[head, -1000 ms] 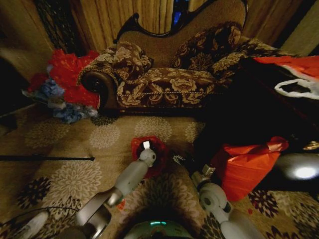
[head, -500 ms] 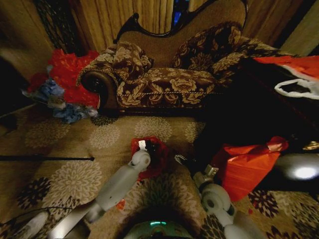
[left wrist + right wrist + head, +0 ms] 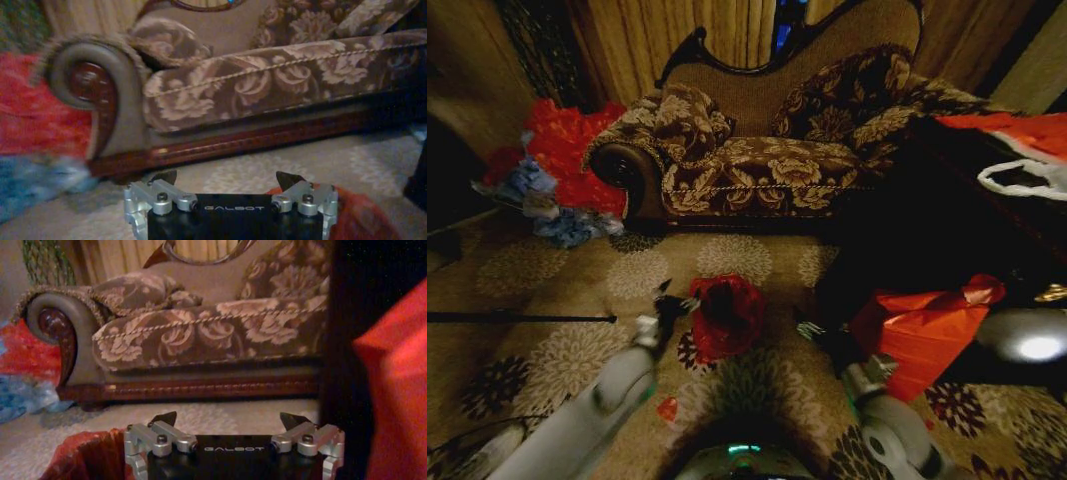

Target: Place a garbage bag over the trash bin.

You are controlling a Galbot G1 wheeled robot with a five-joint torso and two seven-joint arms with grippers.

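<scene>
The garbage bag [image 3: 726,315] is thin, shiny red plastic, all crinkly. The sofa [image 3: 767,160] is soft flowery cloth with dark, polished wood, and the carpet [image 3: 557,290] looks fuzzy. Both grippers have silvery metal fingers [image 3: 143,197] on smooth black bodies.

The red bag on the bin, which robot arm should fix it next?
Probably the left. The left gripper sits right beside the garbage bag draped over the trash bin, jaws open. The right gripper is open too, but farther away.
</scene>
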